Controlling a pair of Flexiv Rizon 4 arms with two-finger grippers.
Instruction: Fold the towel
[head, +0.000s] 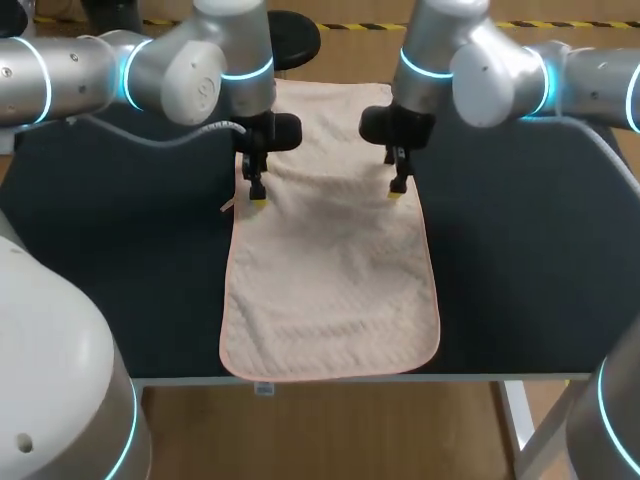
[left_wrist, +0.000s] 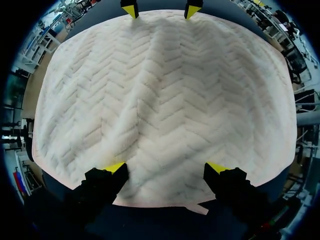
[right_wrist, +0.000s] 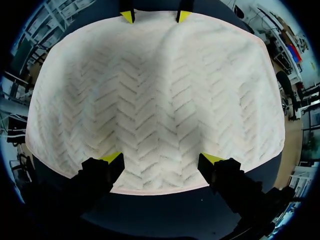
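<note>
your left arm comes in over the dark table from the left, and its left gripper hangs at the left long edge of the towel. in the left wrist view that claw is spread wide, its yellow tips over the cloth just inside the hem, with nothing pinched between them. just beside it, a small side tag sticks out from the hem onto the table; in the left wrist view the same tag lies under the gripper. it is too small for you to read any print.

the towel is pale pink with a herringbone weave. it lies spread flat, running from the table's far side to its front edge, with soft wrinkles across the middle. a second little tag hangs at the front hem, unreadable too.

opposite, at the right long edge, the right gripper on your right arm is equally splayed over the hem, clasping nothing. each wrist view shows the other claw's yellow tips across the towel.
</note>
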